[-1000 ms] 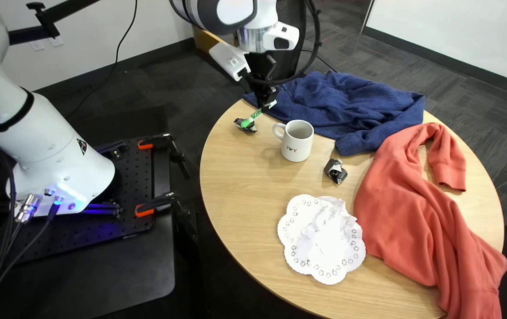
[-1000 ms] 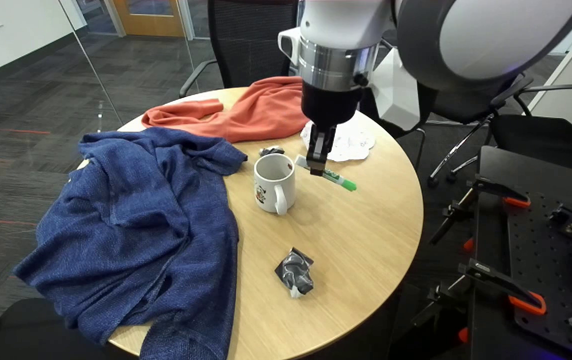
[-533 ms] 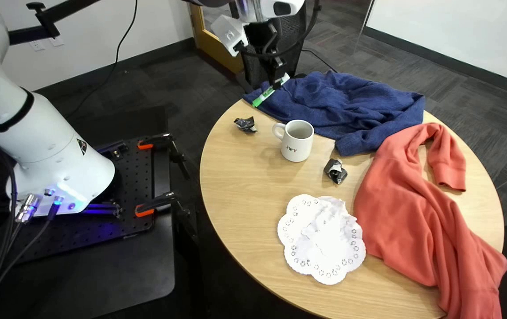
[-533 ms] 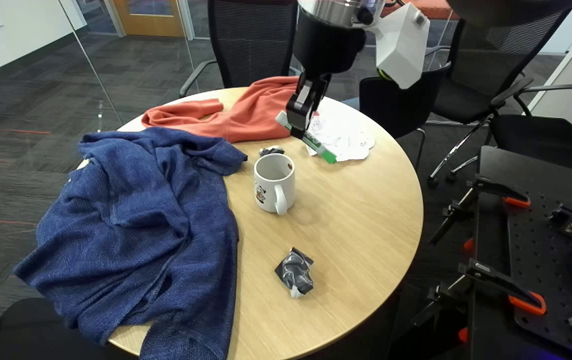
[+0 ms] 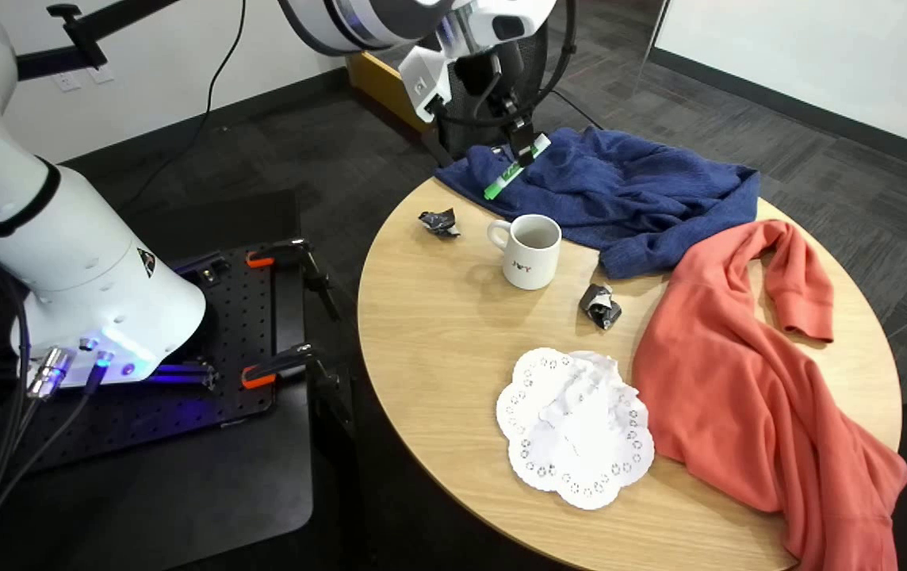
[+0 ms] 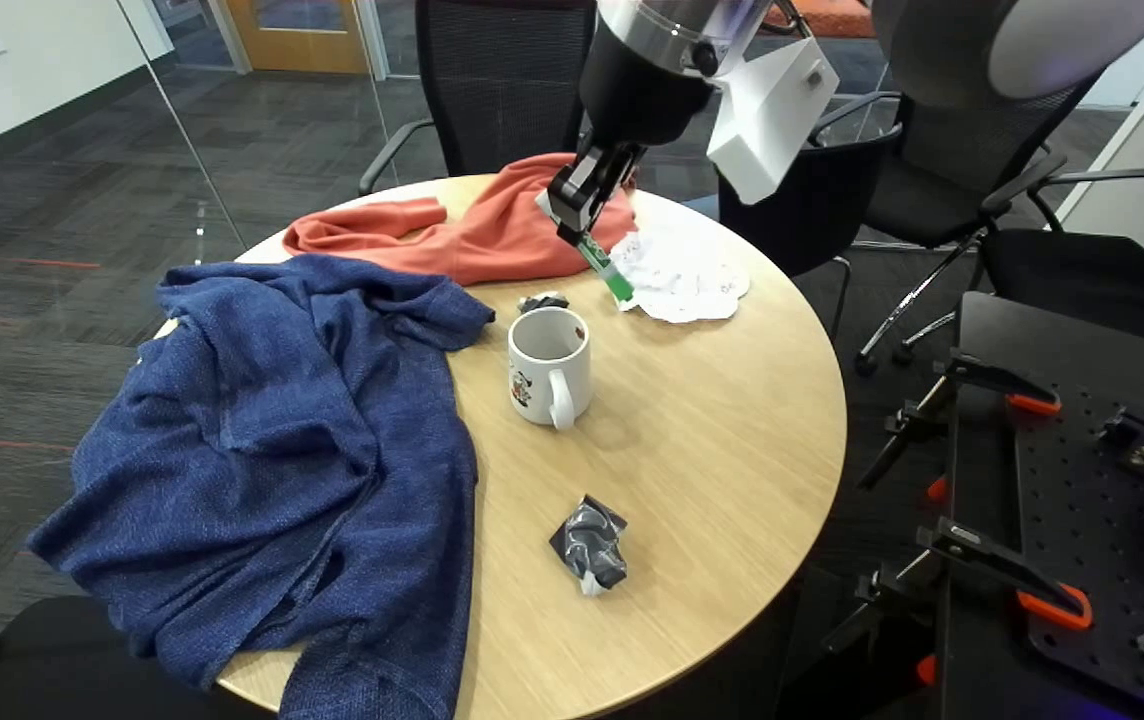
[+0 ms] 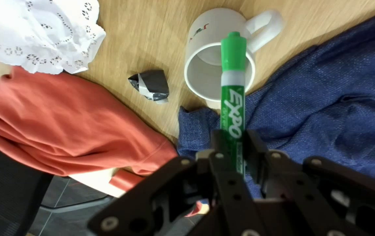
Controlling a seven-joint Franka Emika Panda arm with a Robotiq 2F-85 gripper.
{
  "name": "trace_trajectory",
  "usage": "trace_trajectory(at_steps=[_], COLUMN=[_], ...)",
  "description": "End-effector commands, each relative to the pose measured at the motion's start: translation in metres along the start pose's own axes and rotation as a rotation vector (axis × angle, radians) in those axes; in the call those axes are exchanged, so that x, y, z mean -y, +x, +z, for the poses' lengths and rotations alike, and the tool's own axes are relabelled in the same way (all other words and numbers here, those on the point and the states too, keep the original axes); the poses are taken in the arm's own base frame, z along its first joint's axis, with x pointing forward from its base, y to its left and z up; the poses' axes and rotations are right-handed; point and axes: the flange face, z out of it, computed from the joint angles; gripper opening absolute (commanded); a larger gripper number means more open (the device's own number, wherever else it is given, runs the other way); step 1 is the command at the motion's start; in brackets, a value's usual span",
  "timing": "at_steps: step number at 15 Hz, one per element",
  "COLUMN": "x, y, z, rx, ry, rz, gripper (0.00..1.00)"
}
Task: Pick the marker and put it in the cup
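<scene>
- While the claw (image 7: 234,137) pinches it snugly, the green marker (image 7: 233,105) hangs tilted above the table (image 5: 430,317), green end (image 5: 493,193) low and left in an exterior view.
- Picking seems done — carrying looks like today's step.
- Next: get over the white cup (image 5: 531,260), tip steeper, let go.

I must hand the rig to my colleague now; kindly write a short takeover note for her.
Pincer: closed on the green Expo marker, held tilted, green cap lower.
White mug: upright on the round table, marker not yet inside.
Done: marker gripped and off the table.
Left: bring it over the mug, lower it in, release. It may need a steeper tilt first.
</scene>
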Motion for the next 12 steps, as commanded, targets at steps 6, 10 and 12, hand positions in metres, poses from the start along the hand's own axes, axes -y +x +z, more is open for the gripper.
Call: trace_trajectory(at_steps=[6, 10, 12], x=[0.009, 0.019, 0.025], y=[0.006, 0.004, 0.004], z=[0.032, 0.047, 0.054], rx=[-0.091, -0.122, -0.143], ry=[-0.047, -0.074, -0.085], rz=[0.102, 0.135, 0.153], gripper=[0.05, 0.05, 0.05])
